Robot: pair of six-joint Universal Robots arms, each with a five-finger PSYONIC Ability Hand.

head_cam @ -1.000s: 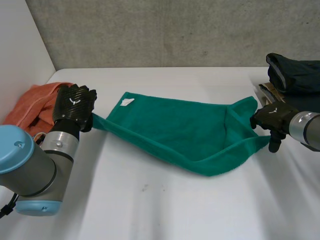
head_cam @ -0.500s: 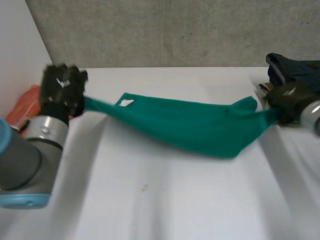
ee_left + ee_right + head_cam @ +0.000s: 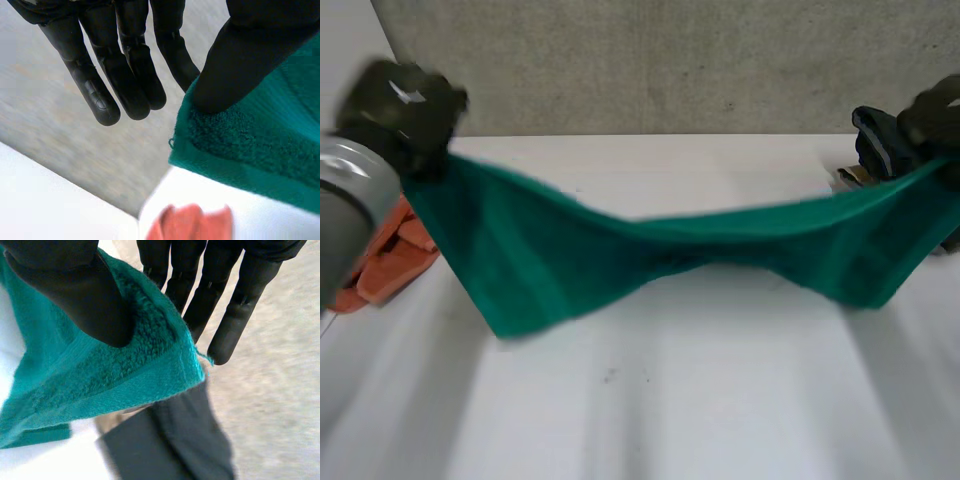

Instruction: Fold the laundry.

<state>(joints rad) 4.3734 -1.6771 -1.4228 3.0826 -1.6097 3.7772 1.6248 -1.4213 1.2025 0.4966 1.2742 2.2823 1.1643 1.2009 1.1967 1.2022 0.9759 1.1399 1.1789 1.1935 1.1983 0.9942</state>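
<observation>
A green towel [image 3: 650, 250] hangs stretched in the air between my two hands, sagging in the middle above the white table [image 3: 670, 400]. My left hand [image 3: 395, 110] is raised at the far left and holds the towel's left corner. In the left wrist view its thumb [image 3: 250, 55] pinches the corner of the towel [image 3: 250, 145] against a finger. My right hand [image 3: 938, 108] is raised at the far right on the other top corner. In the right wrist view its thumb [image 3: 75, 290] presses the towel [image 3: 100, 375] against the fingers.
An orange cloth [image 3: 390, 260] lies bunched at the table's left edge, below my left hand. A pile of dark garments [image 3: 878, 145] sits at the back right, close behind my right hand. A concrete wall runs along the table's far side.
Both hands rose and moved apart, lifting the towel off the table and pulling it taut. The right hand closed on its corner.
</observation>
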